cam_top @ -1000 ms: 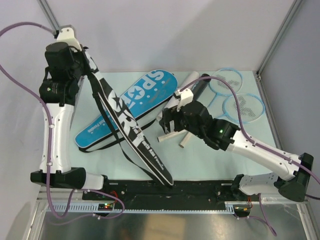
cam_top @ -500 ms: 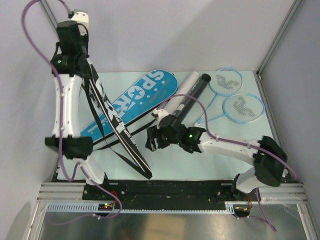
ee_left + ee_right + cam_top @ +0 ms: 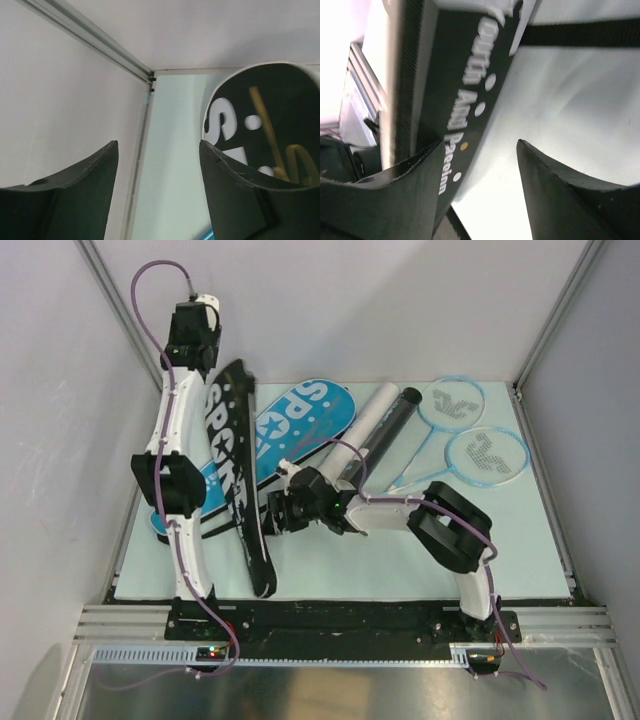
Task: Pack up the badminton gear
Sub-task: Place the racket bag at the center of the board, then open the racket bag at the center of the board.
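Observation:
The black "SPORT" cover (image 3: 240, 470) is tilted, its round head (image 3: 270, 125) in the air at the back left and its narrow end near the front edge. It partly overlaps the blue cover (image 3: 305, 415). My left gripper (image 3: 195, 350) (image 3: 158, 142) hovers at the back left beside the black cover's head, open and holding nothing. My right gripper (image 3: 272, 512) (image 3: 480, 142) is low over the table at the black cover's narrow part (image 3: 470, 65), open, with the cover's edge and bare table between its fingers. A white tube (image 3: 368, 422) and a black tube (image 3: 393, 428) lie side by side. Two light-blue rackets (image 3: 470, 430) rest at the back right.
A black strap (image 3: 580, 32) of the cover runs across the table beyond my right gripper. The enclosure's metal post and wall (image 3: 90, 40) stand close by my left gripper. The front rail (image 3: 340, 620) borders the table's near edge.
My left gripper opened and let go of the black cover, which is still tilted, and the left arm came down. My right arm reached left to the cover's narrow part.

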